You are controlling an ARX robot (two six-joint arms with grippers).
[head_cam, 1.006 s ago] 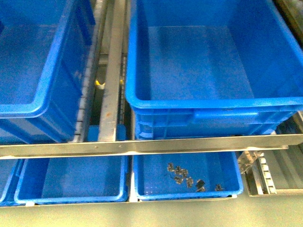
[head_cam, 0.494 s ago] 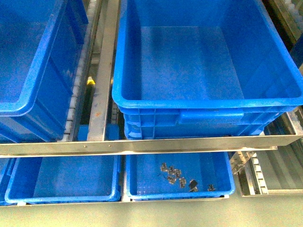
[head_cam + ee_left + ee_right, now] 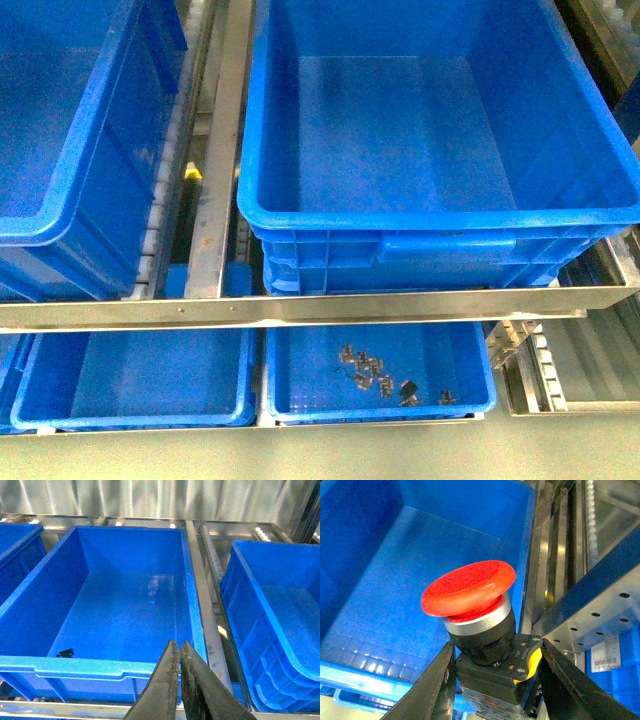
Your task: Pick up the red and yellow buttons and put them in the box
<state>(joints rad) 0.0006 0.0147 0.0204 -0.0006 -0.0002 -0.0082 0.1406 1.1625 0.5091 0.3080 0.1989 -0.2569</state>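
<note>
Steel roller rack [image 3: 300, 305] carrying blue plastic bins on two levels, with a corrugated metal wall behind it in the left wrist view.

Right gripper [image 3: 495, 647]: jaws clamped on the black blocky body of a red mushroom-cap push-button [image 3: 467, 587], one dark finger on each side. There is a silver collar under the cap and a yellow tab on the body, and the cap is tilted. The button is held in the air over the open inside of the large deep blue plastic box [image 3: 395, 580], near one side wall and clear of the floor and walls. Steel rails and a roller track run just beside that wall.

Left gripper [image 3: 179, 644]: jaws pressed together with nothing between them, hanging over the near rim of a second deep blue bin [image 3: 125, 605]. A small black piece [image 3: 65, 653] lies on that bin's floor by the near wall.

Front view: the box fills 12 to 3 o'clock on the upper level and the second bin sits at 9 to 10 o'clock. A steel rail runs between them, with a small yellow bit [image 3: 192, 172] in the gap. On the lower level, one shallow blue tray [image 3: 140, 418] is at 7 o'clock. Another shallow blue tray [image 3: 380, 412] at 5 o'clock holds loose small grey metal parts [image 3: 372, 366].
</note>
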